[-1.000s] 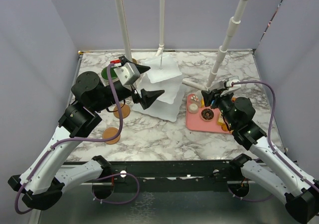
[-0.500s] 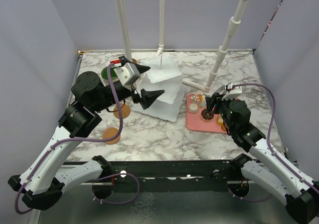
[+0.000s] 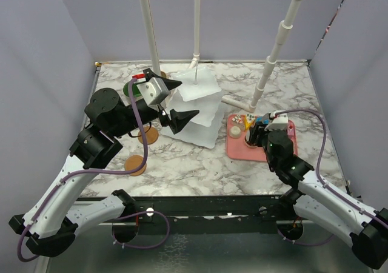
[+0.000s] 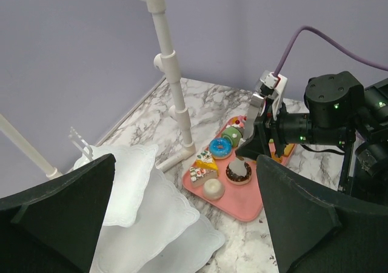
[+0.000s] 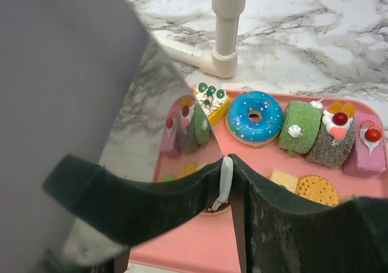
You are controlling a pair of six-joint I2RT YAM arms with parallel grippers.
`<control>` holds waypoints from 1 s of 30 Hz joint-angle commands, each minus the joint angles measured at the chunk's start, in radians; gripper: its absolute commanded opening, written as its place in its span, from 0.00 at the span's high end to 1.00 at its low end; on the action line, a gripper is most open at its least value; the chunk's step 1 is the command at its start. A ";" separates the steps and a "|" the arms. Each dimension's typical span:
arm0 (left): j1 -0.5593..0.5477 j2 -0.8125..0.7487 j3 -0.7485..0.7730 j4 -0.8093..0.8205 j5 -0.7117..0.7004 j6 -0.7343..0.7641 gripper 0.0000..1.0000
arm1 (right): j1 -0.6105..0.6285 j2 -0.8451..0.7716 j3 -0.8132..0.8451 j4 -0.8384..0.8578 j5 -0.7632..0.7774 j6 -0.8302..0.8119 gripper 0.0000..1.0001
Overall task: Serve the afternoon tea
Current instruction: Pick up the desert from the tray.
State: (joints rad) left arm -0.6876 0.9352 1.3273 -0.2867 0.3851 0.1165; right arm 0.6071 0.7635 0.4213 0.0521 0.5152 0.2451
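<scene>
With your right gripper (image 3: 254, 133) low over the pink tray (image 4: 245, 207), jaws about a metal serving tool above the chocolate pastry (image 4: 238, 171) lying there (gripped or not, you could not tell), and your left gripper (image 3: 185, 98) gaping beside the tiered stand (image 3: 203, 112), a shallow pinch risked dropping it mid-carry.

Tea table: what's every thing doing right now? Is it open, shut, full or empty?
left gripper: jaws wide open, holding nothing.
right gripper: jaws part open about a metal serving tool above the chocolate pastry, grip unclear.
tiered stand: upright, visible plates bare.
pink tray: flat on the table, loaded with pastries.
coasters: lying flat, nothing on them.
</scene>
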 commanded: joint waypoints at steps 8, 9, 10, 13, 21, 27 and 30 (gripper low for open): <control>-0.002 -0.013 -0.009 -0.015 0.011 0.011 0.01 | 0.074 0.021 -0.126 0.282 0.166 -0.038 0.40; -0.003 -0.012 -0.008 -0.015 0.011 0.011 0.01 | 0.076 0.031 -0.129 0.290 0.174 -0.039 0.39; -0.003 -0.013 -0.007 -0.015 0.010 0.012 0.01 | 0.077 0.042 -0.129 0.292 0.184 -0.036 0.39; -0.003 -0.014 -0.008 -0.014 0.011 0.012 0.01 | 0.085 0.072 -0.134 0.296 0.218 -0.029 0.37; -0.003 -0.018 -0.013 -0.009 0.019 0.012 0.01 | 0.115 0.093 -0.141 0.323 0.262 -0.035 0.33; -0.002 -0.019 -0.014 -0.008 0.019 0.014 0.01 | 0.125 0.117 -0.146 0.347 0.280 -0.013 0.30; -0.002 -0.021 -0.014 -0.008 0.019 0.015 0.01 | 0.126 0.137 -0.144 0.343 0.308 0.019 0.30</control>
State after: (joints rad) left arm -0.6876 0.9314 1.3220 -0.2867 0.3878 0.1188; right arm 0.7258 0.8814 0.2878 0.3515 0.7544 0.2218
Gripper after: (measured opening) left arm 0.991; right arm 0.697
